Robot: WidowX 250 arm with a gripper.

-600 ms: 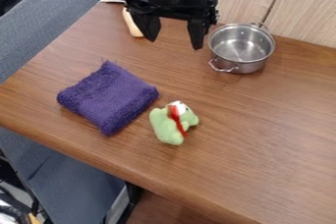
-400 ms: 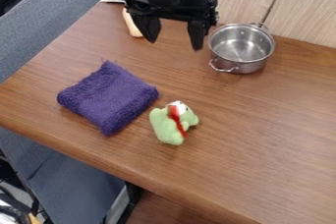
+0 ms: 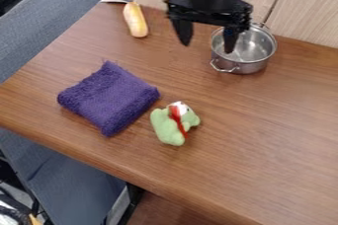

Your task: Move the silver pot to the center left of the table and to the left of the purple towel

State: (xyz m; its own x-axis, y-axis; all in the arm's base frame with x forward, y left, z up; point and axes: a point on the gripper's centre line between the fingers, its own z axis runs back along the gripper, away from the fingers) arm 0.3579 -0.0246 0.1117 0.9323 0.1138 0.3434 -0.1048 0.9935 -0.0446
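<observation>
So the silver metal pot with the clear-looking rim and loop handles (image 3: 245, 64) is sitting upright on the brown wood-grain tabletop (image 3: 244, 135), far side, right of centre, pretty close to the wall. What's visible of its inside is just bare shiny metal. The black claw (image 3: 206, 45) is hanging at the far side with its fingers spread wide, the right one overlapping the pot's left part; can't tell if it's touching. Folded purple towel (image 3: 109, 98) is over on the left, a green plush toy with red trim (image 3: 173, 125) just right of it, and a yellowish elongated thing (image 3: 136, 20) lies at the far side, a bit left of centre.
</observation>
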